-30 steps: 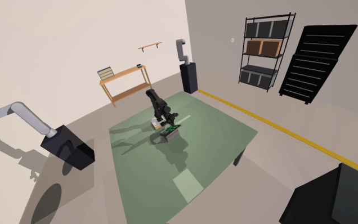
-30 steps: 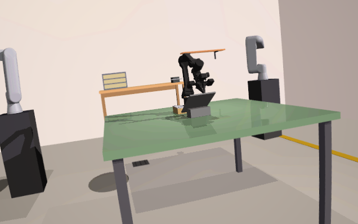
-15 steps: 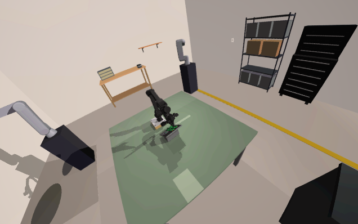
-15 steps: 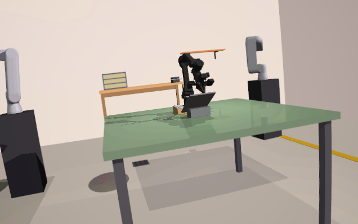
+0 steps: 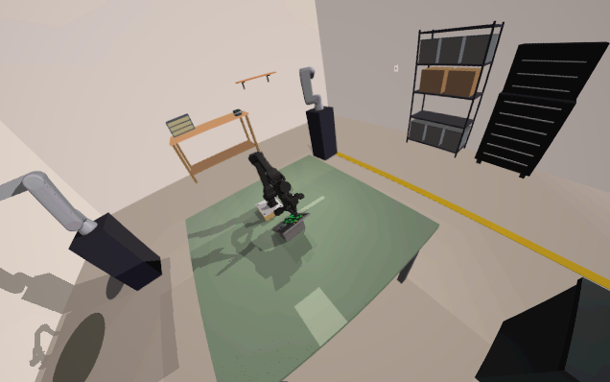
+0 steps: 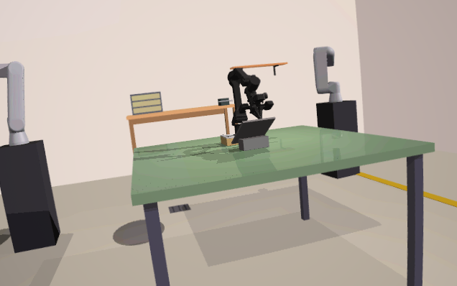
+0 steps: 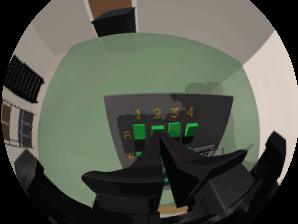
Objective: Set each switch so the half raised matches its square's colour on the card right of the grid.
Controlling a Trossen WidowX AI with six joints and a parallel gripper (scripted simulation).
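Note:
The switch panel (image 5: 293, 234) (image 6: 254, 130) (image 7: 206, 104) stands tilted on a grey block. My gripper (image 5: 296, 213) (image 6: 261, 118) (image 7: 157, 134) is shut and empty, its tips at switch A2 (image 7: 157, 128); the wrist view does not show clearly whether they touch it. Switch A1 (image 7: 139, 131), switch A3 (image 7: 174, 130) and switch A4 (image 7: 191, 129) show green on their far halves. Of row B, a green bit of switch B1 (image 7: 139, 154) shows. The fingers hide most of the lower rows. The card (image 7: 206, 149) is partly hidden behind the right finger, and its squares are too small to read.
The panel stands on the green table (image 5: 374, 240) (image 6: 352, 151) (image 7: 75, 100). A small white and orange box (image 5: 268, 216) (image 6: 227, 141) is beside the arm's base, behind the panel. Two grey arms on dark pedestals (image 5: 322, 136) (image 6: 29, 194) stand off the table.

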